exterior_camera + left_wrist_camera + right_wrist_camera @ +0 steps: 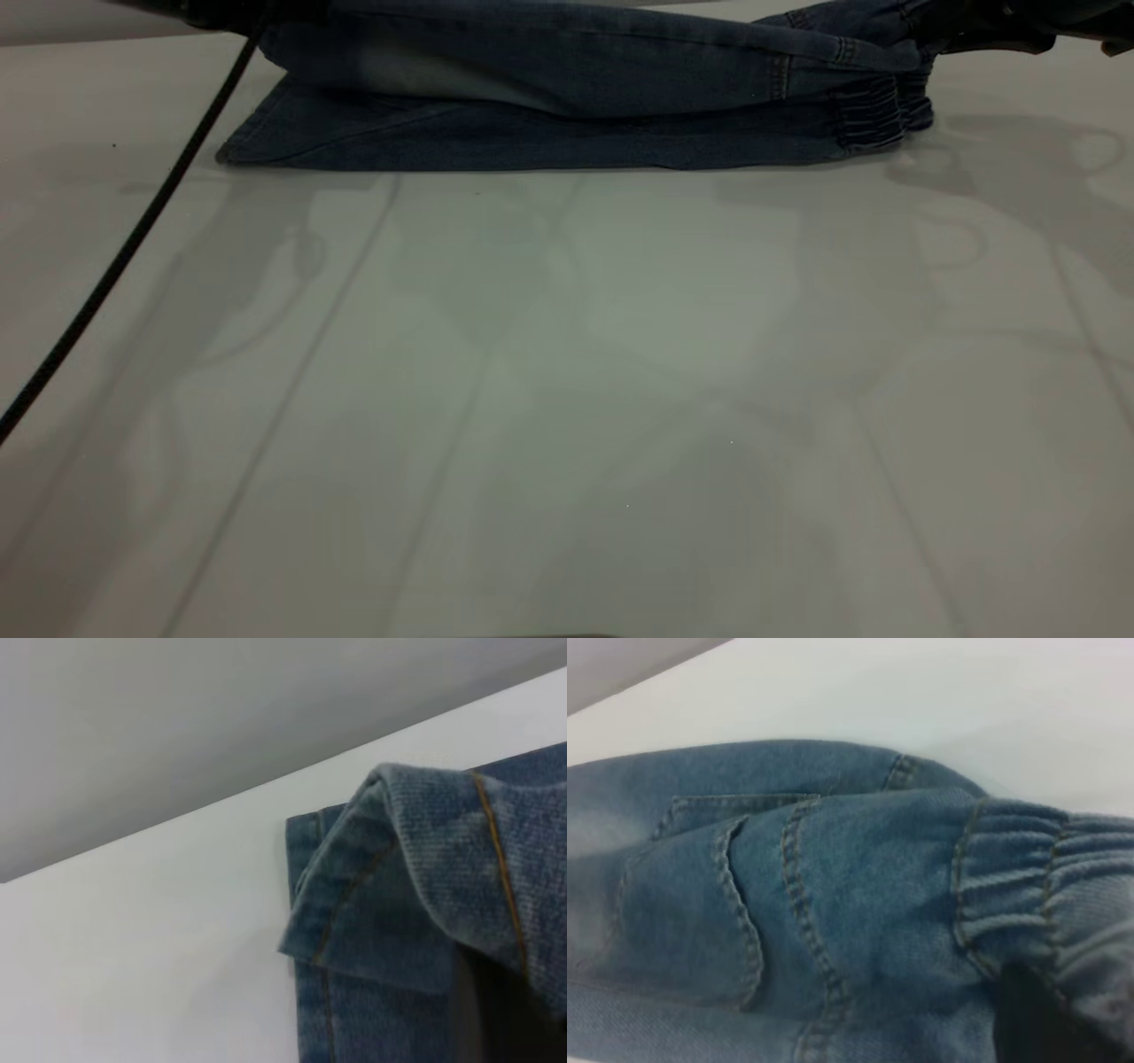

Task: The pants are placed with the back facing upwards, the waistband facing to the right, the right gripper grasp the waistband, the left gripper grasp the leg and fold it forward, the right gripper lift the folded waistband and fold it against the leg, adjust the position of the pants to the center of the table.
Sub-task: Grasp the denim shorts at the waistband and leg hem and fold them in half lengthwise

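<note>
While we are looking for the jaws themselves, we are finding that none of the views is showing them clearly, so we cannot tell how far either pair is standing apart or whether cloth is caught between them. We are seeing only a dark sliver of the left gripper point(208, 11) at the far left of the table's far edge, where a hem corner of the leg point(390, 877) is hanging raised and curled over above the layer lying flat. We are likewise seeing the right gripper point(992, 31) as a dark shape at the far right, sitting right at the gathered waistband point(873, 111), whose ruffled elastic is bunching up beside it. Between the two, the pants point(549, 97) are lying along the far edge of the table point(567, 399), with an upper layer draping over a lower one that is resting flat on the surface. In the right wrist view we are noticing a back pocket point(700, 904) with its curved stitching facing up. A black cable point(115, 257) is running from the left gripper down across the table's left side.
</note>
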`<state>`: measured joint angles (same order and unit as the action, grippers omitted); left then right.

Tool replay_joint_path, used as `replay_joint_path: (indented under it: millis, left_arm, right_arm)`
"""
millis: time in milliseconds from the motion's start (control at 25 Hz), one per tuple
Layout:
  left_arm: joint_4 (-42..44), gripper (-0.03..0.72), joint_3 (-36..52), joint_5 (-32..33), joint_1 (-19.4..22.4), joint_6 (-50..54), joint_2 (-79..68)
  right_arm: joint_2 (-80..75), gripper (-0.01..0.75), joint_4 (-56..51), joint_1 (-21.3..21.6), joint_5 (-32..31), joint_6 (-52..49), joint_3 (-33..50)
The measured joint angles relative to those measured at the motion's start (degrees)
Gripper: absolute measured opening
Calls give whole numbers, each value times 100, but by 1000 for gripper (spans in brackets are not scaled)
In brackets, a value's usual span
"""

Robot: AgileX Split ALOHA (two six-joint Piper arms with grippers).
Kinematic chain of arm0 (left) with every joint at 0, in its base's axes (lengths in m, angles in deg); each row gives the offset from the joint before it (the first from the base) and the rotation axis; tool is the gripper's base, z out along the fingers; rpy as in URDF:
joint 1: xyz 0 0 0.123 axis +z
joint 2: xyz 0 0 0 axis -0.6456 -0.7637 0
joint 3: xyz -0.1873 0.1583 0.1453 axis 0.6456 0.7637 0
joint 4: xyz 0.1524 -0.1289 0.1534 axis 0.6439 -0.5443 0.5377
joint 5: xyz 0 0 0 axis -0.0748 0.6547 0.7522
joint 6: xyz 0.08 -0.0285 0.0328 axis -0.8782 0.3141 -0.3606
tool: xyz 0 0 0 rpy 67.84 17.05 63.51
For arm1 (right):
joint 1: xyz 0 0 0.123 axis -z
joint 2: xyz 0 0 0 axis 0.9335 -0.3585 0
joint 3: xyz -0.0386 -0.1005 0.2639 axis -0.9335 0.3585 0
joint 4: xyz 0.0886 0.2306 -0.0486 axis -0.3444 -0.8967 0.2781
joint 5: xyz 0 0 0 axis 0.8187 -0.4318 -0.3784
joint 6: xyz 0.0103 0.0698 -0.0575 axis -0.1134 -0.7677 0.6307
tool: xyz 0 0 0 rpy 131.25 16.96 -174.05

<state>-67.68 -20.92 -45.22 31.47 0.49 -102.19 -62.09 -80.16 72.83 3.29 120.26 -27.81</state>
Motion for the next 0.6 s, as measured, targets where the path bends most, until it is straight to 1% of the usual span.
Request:
replay_joint_path:
  millis: [120,280,480,600]
  left_arm:
    - [-6,83,0,-139,0,0,-39]
    - [-10,143,-1,-294,0,0,-57]
    - [-17,236,-1,-497,0,0,-74]
    - [-30,300,-14,-826,0,0,-79]
  right_arm:
    - [0,84,-11,0,11,76,-141]
    - [0,162,-15,0,62,76,-365]
    - [-83,307,-18,0,100,81,-777]
    - [-293,391,-29,0,100,99,-1082]
